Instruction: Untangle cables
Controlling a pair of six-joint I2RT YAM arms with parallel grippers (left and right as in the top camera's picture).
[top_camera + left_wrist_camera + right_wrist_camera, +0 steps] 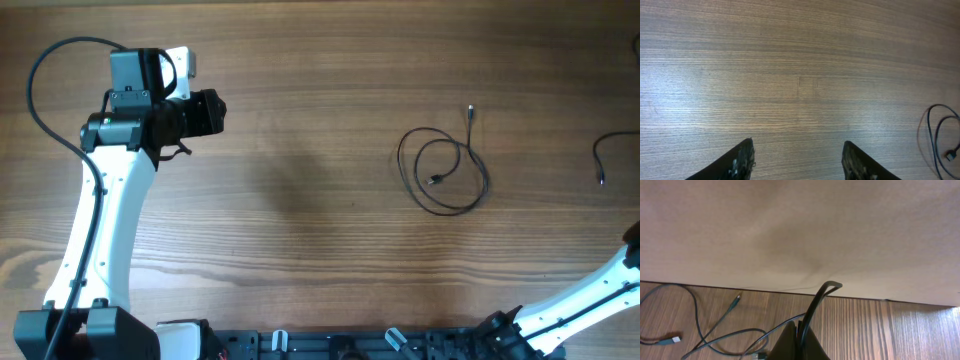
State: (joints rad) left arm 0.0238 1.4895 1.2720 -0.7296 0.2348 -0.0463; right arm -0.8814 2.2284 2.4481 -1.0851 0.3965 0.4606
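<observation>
Wooden tabletop point(300, 230) carries a coiled black cable point(486, 180); left tool point(799, 162) gapes empty, right tool point(799, 330) pinches a second cable point(813, 307).

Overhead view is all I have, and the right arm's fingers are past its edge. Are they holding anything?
Observer: Yes. The right wrist view shows the right gripper shut on a black cable, with a bent loop standing up past the fingers.
Operator: And the left fingers? From above I can't tell whether they are open or shut.
Observer: Open. In the left wrist view the left gripper has its fingers apart over the bare table, with nothing between them.
Operator: Is anything lying near the right fingers?
Observer: Yes, loose cable lies on the wood beside them, and one end has a flat connector.
</observation>
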